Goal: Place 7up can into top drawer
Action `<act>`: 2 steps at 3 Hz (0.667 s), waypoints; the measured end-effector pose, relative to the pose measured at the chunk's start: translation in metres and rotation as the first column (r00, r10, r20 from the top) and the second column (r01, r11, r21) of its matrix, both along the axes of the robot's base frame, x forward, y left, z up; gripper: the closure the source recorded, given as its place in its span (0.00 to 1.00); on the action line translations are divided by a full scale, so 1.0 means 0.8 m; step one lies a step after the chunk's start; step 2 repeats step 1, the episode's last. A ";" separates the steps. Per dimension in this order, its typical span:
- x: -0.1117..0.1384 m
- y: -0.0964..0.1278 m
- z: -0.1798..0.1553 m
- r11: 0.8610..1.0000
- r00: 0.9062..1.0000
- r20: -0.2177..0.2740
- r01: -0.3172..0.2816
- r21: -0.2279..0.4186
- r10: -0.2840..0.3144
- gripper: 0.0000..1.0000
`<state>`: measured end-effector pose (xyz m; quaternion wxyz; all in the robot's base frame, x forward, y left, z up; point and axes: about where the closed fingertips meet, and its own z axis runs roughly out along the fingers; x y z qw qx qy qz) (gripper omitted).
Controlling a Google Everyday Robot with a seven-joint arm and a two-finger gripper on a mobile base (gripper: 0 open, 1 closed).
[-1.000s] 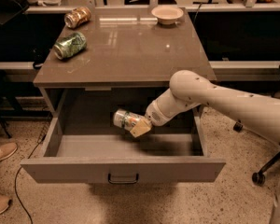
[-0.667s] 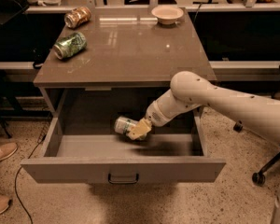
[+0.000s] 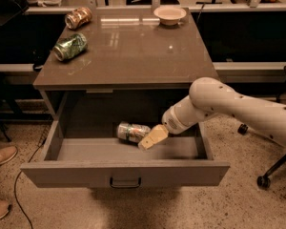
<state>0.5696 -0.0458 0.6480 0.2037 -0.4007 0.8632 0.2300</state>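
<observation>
The 7up can (image 3: 131, 131), pale silver with green bands, lies on its side inside the open top drawer (image 3: 181, 170), just right of the drawer's middle and on its floor. My gripper (image 3: 148, 140) reaches into the drawer from the right. Its tan finger (image 3: 155, 135) lies over the can's right end and the gripper is open. The other finger is hidden behind the can. The drawer is pulled far out, its dark handle (image 3: 125, 182) facing me.
On the cabinet top (image 3: 133, 51) lie a dark-green can (image 3: 70, 46) and an orange-brown can (image 3: 78, 18) at the left, with a pale bowl (image 3: 169, 14) at the back. A person's shoes (image 3: 1, 157) are at the left. A chair wheel (image 3: 263, 180) is at the right.
The gripper has let go of the can and drawn back a little to the right. The drawer and the things on the cabinet top have not moved.
</observation>
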 end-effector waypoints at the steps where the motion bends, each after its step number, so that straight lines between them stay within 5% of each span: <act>1: -0.025 -0.046 0.030 0.995 0.995 0.043 0.094 -0.031 -0.092 0.00; 2: -0.025 -0.046 0.030 0.995 0.995 0.043 0.094 -0.031 -0.092 0.00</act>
